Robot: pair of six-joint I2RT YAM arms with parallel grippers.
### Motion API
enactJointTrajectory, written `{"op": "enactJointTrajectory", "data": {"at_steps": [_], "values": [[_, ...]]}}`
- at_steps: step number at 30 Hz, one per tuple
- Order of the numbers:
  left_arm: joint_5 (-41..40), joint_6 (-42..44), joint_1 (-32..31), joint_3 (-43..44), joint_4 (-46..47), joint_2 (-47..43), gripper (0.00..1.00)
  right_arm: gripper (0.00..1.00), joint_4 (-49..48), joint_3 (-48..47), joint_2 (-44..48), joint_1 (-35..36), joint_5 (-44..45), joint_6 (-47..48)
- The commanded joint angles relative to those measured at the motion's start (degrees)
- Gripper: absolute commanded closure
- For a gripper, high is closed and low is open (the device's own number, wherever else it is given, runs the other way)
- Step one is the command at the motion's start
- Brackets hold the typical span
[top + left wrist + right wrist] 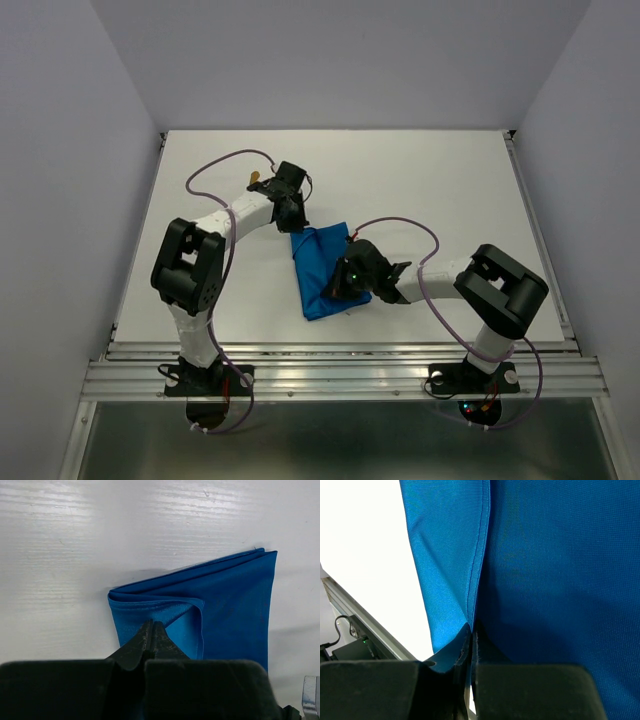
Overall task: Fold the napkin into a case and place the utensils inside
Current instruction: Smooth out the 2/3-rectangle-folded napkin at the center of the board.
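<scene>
Left end effector [152,630] pinched the soft, light napkin [230,605] at eleven o'clock, right end effector [471,637] at six; hems seemed the surest holds.

From above, the left gripper [296,225] hides the far corner of the napkin [315,270], and the right gripper [338,288] hides its near right part. Beside the left wrist lies a small orange piece [256,180], too small to say which utensil. In the right wrist view the napkin is cut by the top and right edges. In the left wrist view its near side goes behind the gripper body.
</scene>
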State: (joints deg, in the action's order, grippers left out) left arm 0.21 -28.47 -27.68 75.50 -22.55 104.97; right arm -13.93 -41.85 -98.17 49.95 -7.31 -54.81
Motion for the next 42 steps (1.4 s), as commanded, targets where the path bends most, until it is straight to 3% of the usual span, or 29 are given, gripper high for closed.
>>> {"op": "enactJointTrajectory", "data": {"at_steps": [1, 16, 18, 21, 22, 23, 26, 29, 30, 33, 42], "values": [[2.1, 1.0, -0.3, 2.6, 0.9, 0.4, 1.0, 0.99, 0.8, -1.3, 0.4, 0.4, 1.9, 1.4], [6.7, 0.3, -0.3, 2.9, 5.3, 5.5, 1.0, 0.93, 2.0, -1.6, 1.2, 0.4, 2.4, 1.5], [7.2, 0.3, -0.3, 2.5, 5.7, 5.7, 1.0, 0.88, 2.9, -1.9, 2.4, 0.4, 3.4, 2.3], [7.4, 0.3, -0.4, 2.1, 5.8, 6.0, 1.0, 0.69, 8.7, -4.1, 4.1, 0.4, 8.7, 5.4], [7.7, 0.3, -0.4, 1.9, 6.2, 6.0, 1.0, 0.56, 11.1, -6.2, 5.7, 0.4, 10.9, 6.4], [7.8, 0.3, -0.4, 1.8, 6.3, 6.0, 1.0, 0.5, 13.9, -7.0, 6.7, 0.4, 12.7, 7.3], [8.1, 0.0, -0.4, 2.1, 6.3, 5.8, 1.0, 0.42, 20.1, -9.8, 10.5, 0.4, 20.6, 10.8], [8.0, -0.3, -0.4, 2.5, 6.4, 5.3, 1.0, 0.41, 22.5, -12.1, 11.9, -0.5, 24.8, 14.6], [8.0, -0.3, -0.4, 2.5, 6.4, 5.2, 1.0, 0.45, 23.1, -12.6, 11.7, -1.3, 25.2, 14.7], [8.1, -0.5, -0.4, 2.6, 6.3, 5.2, 1.0, 0.49, 24.0, -12.4, 10.9, -4.9, 23.7, 15.4], [8.3, -0.7, -0.9, 2.5, 6.0, 4.5, 1.0, 0.48, 24.0, -11.7, 7.0, -11.1, 18.5, 20.2]]}}
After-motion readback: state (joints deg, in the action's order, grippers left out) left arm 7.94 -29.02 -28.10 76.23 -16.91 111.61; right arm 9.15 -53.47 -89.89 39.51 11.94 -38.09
